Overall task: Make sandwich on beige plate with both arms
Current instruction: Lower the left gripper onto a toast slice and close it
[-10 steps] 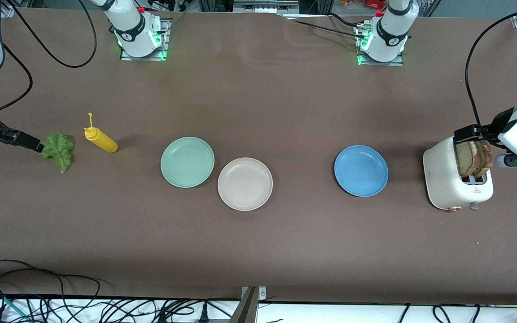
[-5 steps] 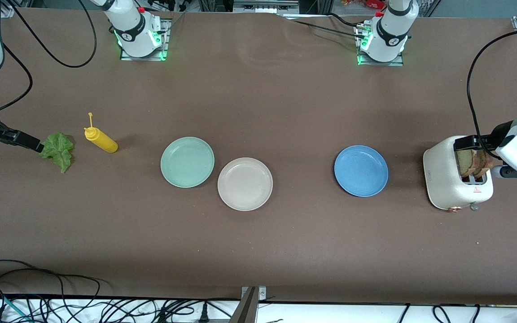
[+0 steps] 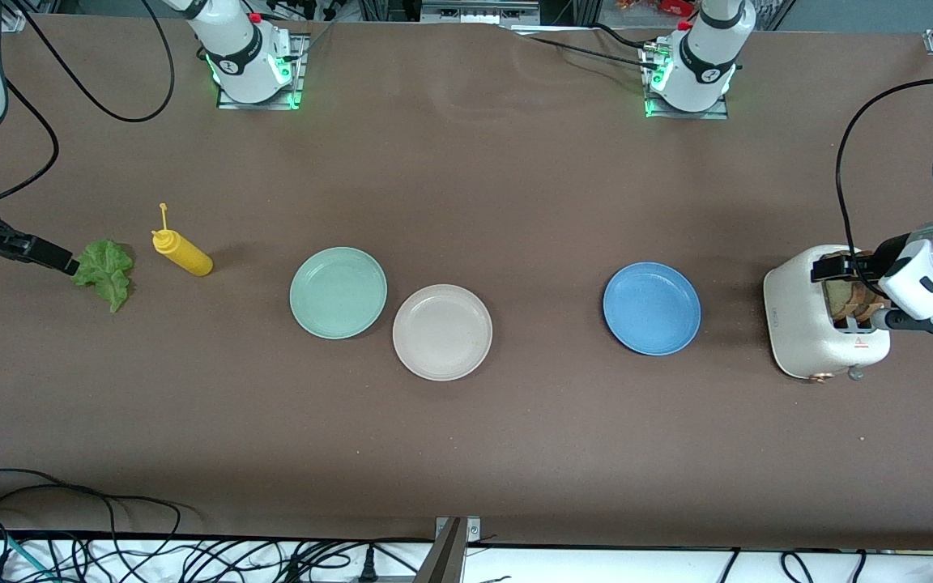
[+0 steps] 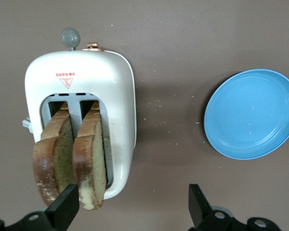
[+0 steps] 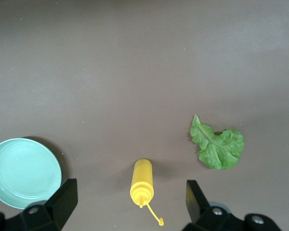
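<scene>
The lower halves of both bread slices (image 4: 70,159) sit hidden inside the toaster (image 4: 113,96). The front view hides part of that bread behind the left gripper (image 3: 839,271). The mint-green plate (image 5: 24,172) is cut off by the right wrist view's edge.
</scene>
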### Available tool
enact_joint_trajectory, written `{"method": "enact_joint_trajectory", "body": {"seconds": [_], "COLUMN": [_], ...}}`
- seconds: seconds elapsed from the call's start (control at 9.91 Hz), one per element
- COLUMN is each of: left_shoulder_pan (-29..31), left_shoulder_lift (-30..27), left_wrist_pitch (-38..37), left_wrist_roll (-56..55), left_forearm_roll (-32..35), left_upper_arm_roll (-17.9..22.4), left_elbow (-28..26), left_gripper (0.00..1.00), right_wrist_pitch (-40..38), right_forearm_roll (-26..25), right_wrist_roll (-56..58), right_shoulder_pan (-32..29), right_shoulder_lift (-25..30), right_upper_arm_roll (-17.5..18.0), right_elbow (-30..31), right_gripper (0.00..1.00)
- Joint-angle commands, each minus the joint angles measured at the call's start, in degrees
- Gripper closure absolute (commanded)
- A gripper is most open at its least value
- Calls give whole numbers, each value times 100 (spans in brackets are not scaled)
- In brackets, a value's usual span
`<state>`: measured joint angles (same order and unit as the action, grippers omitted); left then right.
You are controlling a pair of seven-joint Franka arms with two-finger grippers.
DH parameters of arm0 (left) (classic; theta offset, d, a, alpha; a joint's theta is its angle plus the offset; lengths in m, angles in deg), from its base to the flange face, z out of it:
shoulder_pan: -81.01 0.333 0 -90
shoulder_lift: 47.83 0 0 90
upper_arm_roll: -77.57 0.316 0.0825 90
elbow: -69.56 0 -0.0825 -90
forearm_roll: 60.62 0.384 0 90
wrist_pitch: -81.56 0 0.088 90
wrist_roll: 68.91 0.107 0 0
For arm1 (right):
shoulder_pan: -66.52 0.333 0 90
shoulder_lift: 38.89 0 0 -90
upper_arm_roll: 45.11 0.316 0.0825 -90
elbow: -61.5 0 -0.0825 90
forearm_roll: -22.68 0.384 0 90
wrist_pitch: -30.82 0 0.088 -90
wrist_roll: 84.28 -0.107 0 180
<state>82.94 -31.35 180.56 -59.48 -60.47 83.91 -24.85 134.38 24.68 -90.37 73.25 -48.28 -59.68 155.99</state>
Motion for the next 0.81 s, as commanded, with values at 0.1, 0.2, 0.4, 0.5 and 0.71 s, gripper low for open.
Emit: {"method": "enact_joint_trajectory", "body": {"seconds": [0.1, 0.2, 0.4, 0.5, 0.71], "left_shoulder_pan": [114, 141, 202, 237, 246], "left_shoulder_lift": [-137, -137, -181, -268, -383], "left_wrist_pitch": [304, 322, 453, 610, 866], "left_wrist_roll": [304, 339, 488, 498, 498], "left_forearm_roll": [56, 56, 56, 56, 56], "left_upper_arm_roll": [-27, -27, -27, -27, -27], "left_elbow": [-340, -367, -533, -699, -1025], "left_gripper": [0, 0, 0, 0, 0], "right_wrist_pitch": [23, 23, 23, 23, 23], "right_forearm_roll": [90, 90, 90, 90, 90], "right_wrist_roll": [-24, -24, -24, -24, -24], "right_shoulder_pan": [-40, -40, -40, -40, -40], "right_shoulder_lift": [17, 17, 17, 17, 17], "right_upper_arm_roll": [16, 16, 16, 16, 16], "right_elbow": [-10, -10, -10, -10, -10], "right_gripper": [0, 0, 0, 0, 0]}}
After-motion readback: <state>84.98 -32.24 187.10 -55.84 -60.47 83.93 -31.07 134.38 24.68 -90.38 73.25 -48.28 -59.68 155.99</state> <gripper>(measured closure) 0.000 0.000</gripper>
